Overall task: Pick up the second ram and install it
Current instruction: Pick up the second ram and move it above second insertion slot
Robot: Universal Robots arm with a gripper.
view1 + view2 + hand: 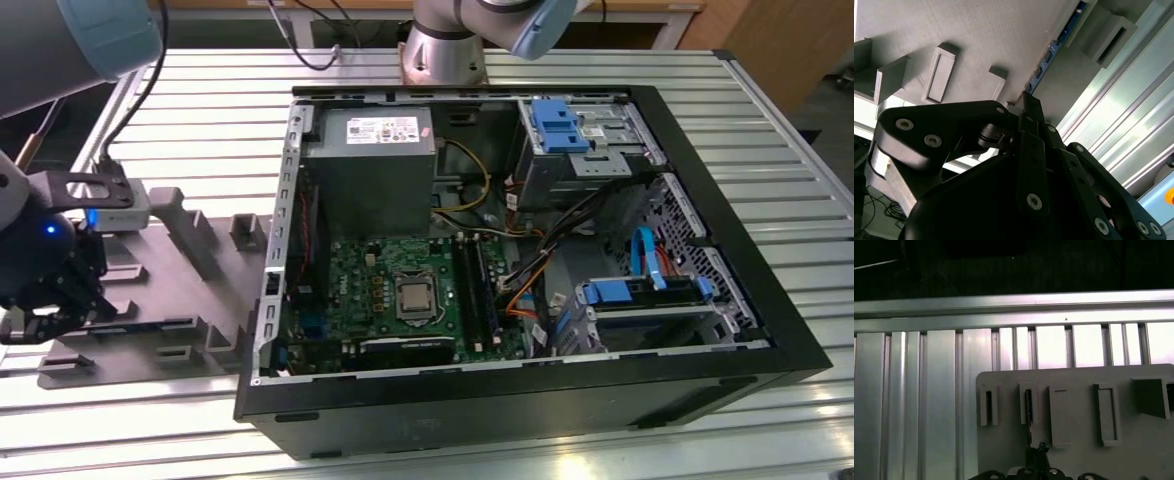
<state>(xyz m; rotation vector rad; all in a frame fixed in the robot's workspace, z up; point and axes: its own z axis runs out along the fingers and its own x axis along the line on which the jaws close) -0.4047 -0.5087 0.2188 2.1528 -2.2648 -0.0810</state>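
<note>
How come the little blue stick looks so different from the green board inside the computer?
Shape: the ram stick is long and narrow; the motherboard is wide.
Colour: the ram stick is blue; the motherboard is green.
Place: the ram stick sits in the grey tray, right at the tips of the gripper; the motherboard lies inside the black computer case.
Both are flat boards carrying small dark parts.
</note>
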